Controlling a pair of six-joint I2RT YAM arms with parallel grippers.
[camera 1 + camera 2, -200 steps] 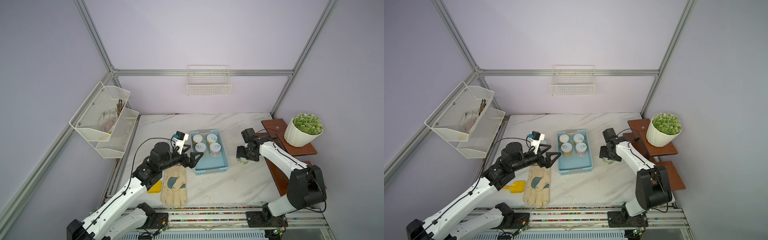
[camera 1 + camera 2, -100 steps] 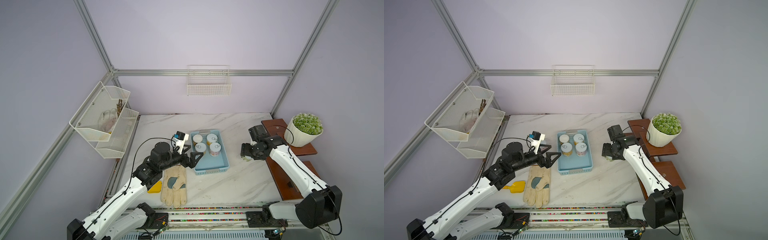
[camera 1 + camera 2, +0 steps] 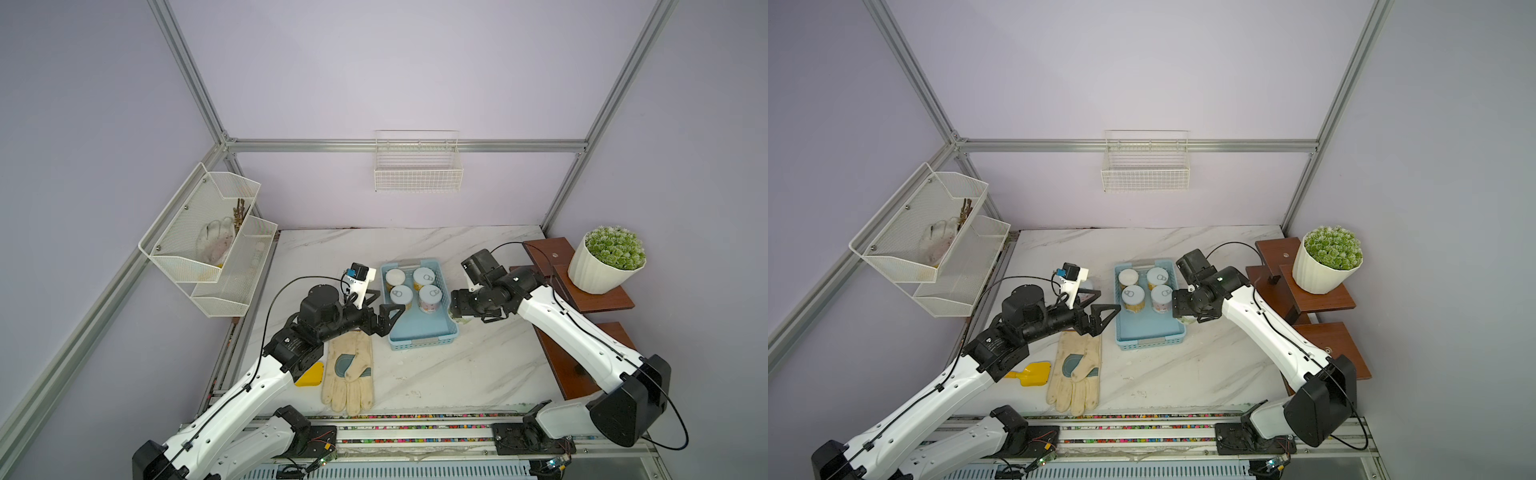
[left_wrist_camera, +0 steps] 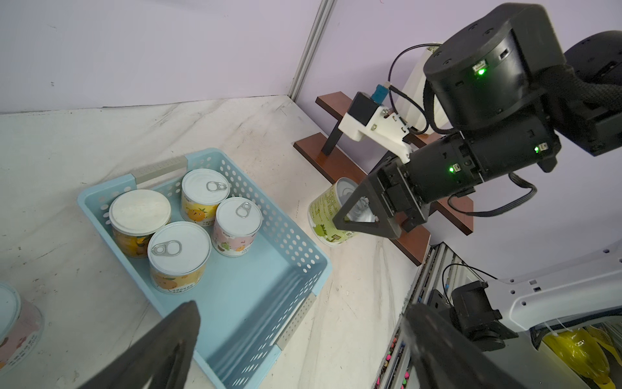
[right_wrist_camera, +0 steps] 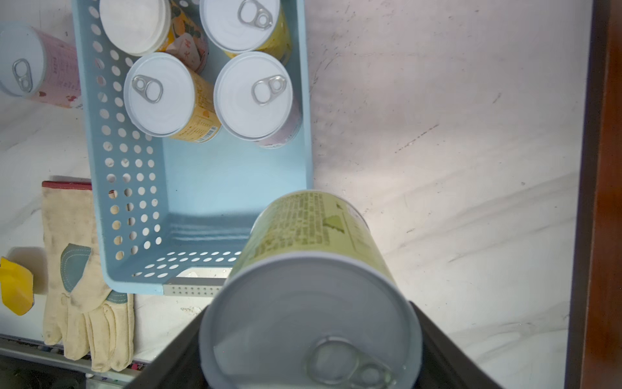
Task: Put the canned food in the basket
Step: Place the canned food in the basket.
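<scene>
right claw clamped on green tin, tin tilted, seemingly off the worktop, just right of the basket right wall; left claw spread wide, nothing in it, at basket's left wall; four tins upright in far half, near half free; pink tin stands left of basket; risk: tilted base clips the rim, tin twists loose, or topples on release against the standing four.

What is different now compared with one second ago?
The right end effector, shut on the green can, carried it sideways toward the basket. The left end effector stayed open where it was, and the four cans inside did not move.
</scene>
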